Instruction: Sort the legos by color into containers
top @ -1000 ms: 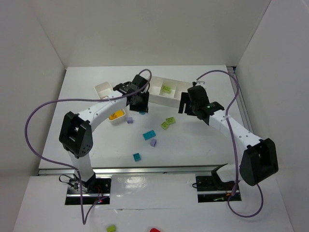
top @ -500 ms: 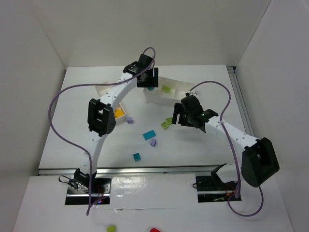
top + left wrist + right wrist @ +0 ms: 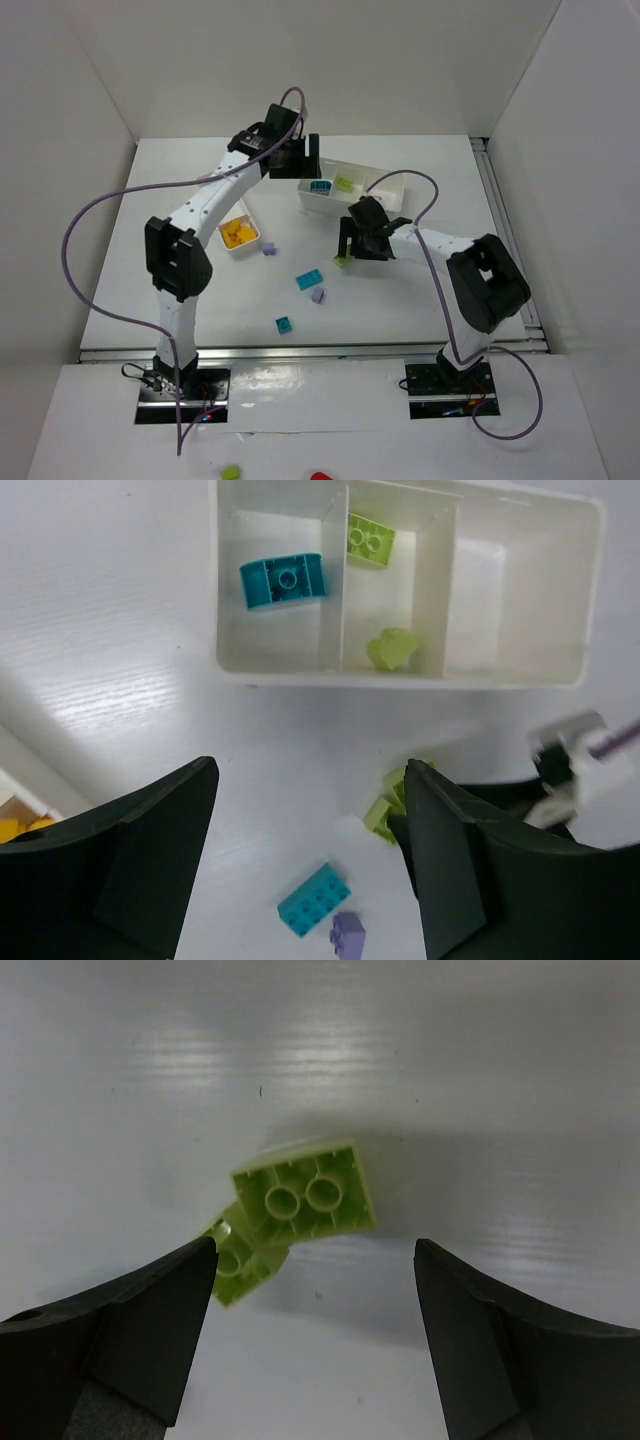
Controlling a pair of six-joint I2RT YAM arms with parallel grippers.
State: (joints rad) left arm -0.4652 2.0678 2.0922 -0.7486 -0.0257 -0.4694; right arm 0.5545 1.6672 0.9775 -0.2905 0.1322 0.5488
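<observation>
- Bricks: two lime green bricks [image 3: 303, 1197] touching on the desk [image 3: 480, 1080], between the wide-open, empty fingers of the right tool [image 3: 315, 1260]; we note the long axis runs nearly finger to finger.
- Left tool [image 3: 310, 780] open, empty, above tray [image 3: 400, 675].

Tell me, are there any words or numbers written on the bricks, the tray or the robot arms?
None: no word, number or logo can be read in any view.
The lime green brick, the teal brick and the white tray look plain.
The left arm and the right arm show no label big enough to read.
</observation>
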